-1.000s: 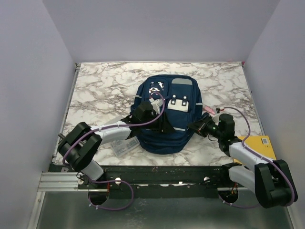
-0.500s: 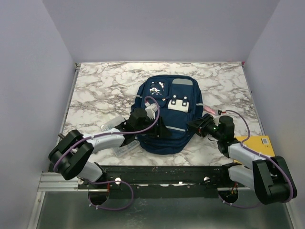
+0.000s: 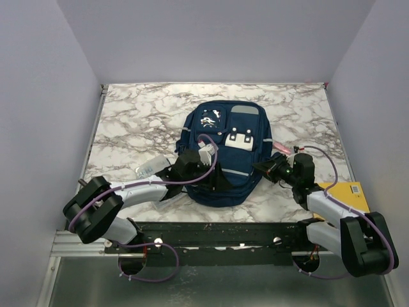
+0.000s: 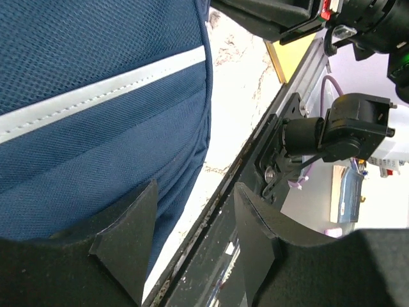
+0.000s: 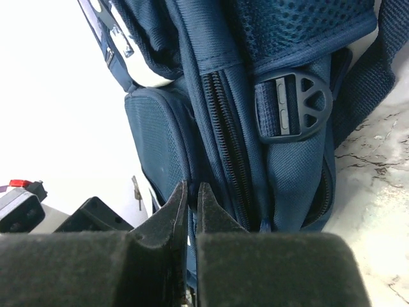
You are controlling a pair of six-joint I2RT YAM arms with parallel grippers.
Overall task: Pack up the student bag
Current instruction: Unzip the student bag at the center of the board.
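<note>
Pinching my right end effector [image 5: 192, 188] nearly shut by the bag's [image 3: 223, 160] side zip [image 5: 223, 141], I have my left end effector [image 4: 195, 185] half open over its front, maybe to steady it mid-tabletop [image 3: 140, 115].

— What lies on the marble table [image 3: 140, 115]?
— A small clear plastic box [image 3: 152, 168] at about eight o'clock from the middle, partly hidden. A flat yellow item [image 3: 348, 192] sits at four o'clock, by the near right corner.
— Anything smaller?
— A small pink thing [image 3: 279, 148] at three o'clock, too small to tell what it is.
— And around the table?
— Pale lavender walls [image 3: 217, 38] at nine, twelve and three o'clock. A black rail [image 3: 217, 231] runs along the six o'clock edge, with an aluminium bar [image 3: 77, 243] at its left end.
</note>
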